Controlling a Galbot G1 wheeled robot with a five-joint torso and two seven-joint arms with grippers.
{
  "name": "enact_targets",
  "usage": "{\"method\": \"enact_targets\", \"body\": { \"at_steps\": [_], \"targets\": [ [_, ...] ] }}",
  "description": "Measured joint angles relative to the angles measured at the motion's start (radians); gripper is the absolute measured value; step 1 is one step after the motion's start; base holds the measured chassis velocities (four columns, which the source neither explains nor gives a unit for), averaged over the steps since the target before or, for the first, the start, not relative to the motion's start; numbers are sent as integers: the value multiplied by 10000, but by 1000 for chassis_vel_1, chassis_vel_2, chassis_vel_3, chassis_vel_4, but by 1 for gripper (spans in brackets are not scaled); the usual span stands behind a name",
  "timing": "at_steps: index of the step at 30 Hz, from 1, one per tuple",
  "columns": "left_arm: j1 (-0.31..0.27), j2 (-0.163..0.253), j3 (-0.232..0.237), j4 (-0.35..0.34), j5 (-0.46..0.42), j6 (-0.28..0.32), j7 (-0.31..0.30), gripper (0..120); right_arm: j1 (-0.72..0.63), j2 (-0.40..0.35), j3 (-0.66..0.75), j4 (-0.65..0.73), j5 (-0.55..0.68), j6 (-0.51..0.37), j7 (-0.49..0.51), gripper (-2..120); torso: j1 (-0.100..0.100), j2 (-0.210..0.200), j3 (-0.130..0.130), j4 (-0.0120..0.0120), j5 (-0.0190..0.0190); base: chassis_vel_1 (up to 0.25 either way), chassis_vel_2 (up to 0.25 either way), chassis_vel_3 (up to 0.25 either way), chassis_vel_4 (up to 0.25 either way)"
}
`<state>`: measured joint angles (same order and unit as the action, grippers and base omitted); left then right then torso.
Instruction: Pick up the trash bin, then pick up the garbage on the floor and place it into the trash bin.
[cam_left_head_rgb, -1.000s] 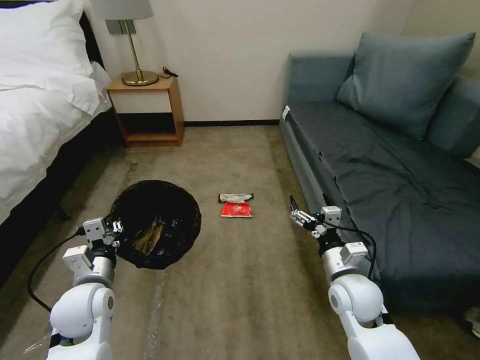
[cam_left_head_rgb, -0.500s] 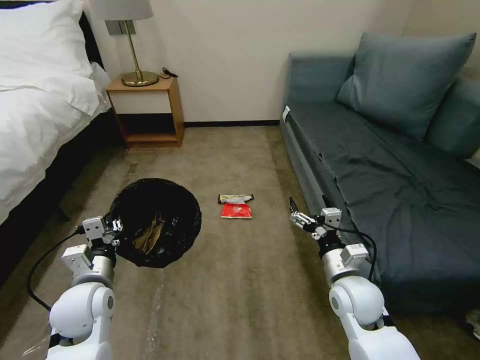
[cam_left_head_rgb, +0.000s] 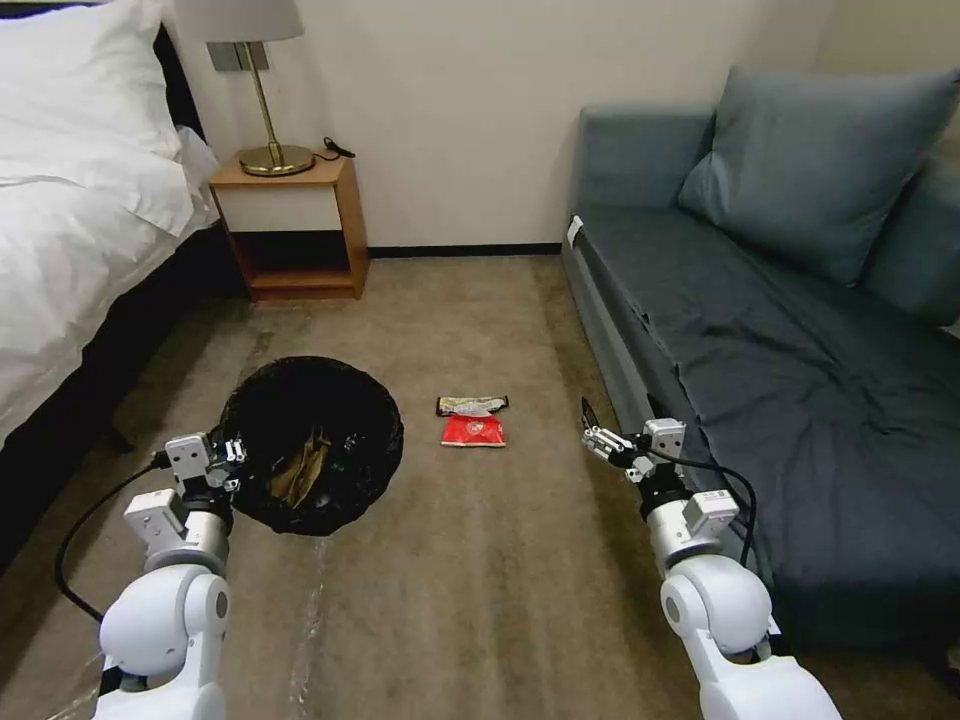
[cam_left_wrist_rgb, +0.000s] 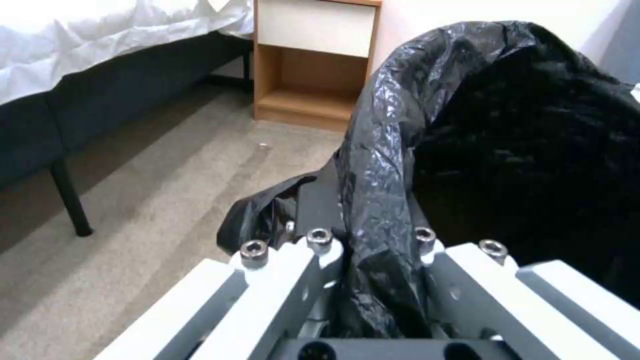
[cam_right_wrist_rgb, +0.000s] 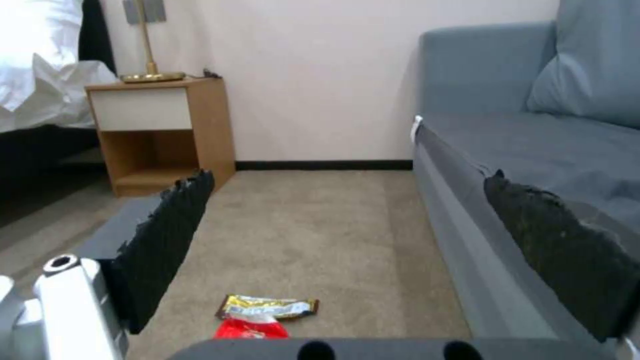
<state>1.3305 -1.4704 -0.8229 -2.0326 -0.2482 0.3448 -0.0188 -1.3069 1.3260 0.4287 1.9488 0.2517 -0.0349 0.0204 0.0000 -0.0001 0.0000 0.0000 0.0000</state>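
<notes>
Left pincer (cam_left_head_rgb: 232, 452), lower left, clamps your bin (cam_left_head_rgb: 312, 445) rim; right pincer (cam_left_head_rgb: 592, 430) hangs spread, right of the red packet (cam_left_head_rgb: 473, 432) and wrapper (cam_left_head_rgb: 472, 405).

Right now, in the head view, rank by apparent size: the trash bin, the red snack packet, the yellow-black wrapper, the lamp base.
1. trash bin, by far the largest.
2. red snack packet.
3. yellow-black wrapper and lamp base look alike; the lamp stands farther off, so I won't rank them.

The trash bin (cam_left_head_rgb: 312, 445) hangs from the left pincer, left of two wrappers (cam_left_head_rgb: 472, 421) on the floor. The bed (cam_left_head_rgb: 70, 230) lies left, the sofa (cam_left_head_rgb: 780, 360) right, and the nightstand (cam_left_head_rgb: 290, 225) behind.
</notes>
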Motion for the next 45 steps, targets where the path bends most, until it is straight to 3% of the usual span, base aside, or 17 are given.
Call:
{"method": "enact_targets", "body": {
  "at_steps": [45],
  "targets": [
    [-42,-55,-11,165,104,-155,-10,4,-122,15,-133,-193,-217,50,-27,100,0,0,0,0,0,-71,68,69,-69]
  ]
}}
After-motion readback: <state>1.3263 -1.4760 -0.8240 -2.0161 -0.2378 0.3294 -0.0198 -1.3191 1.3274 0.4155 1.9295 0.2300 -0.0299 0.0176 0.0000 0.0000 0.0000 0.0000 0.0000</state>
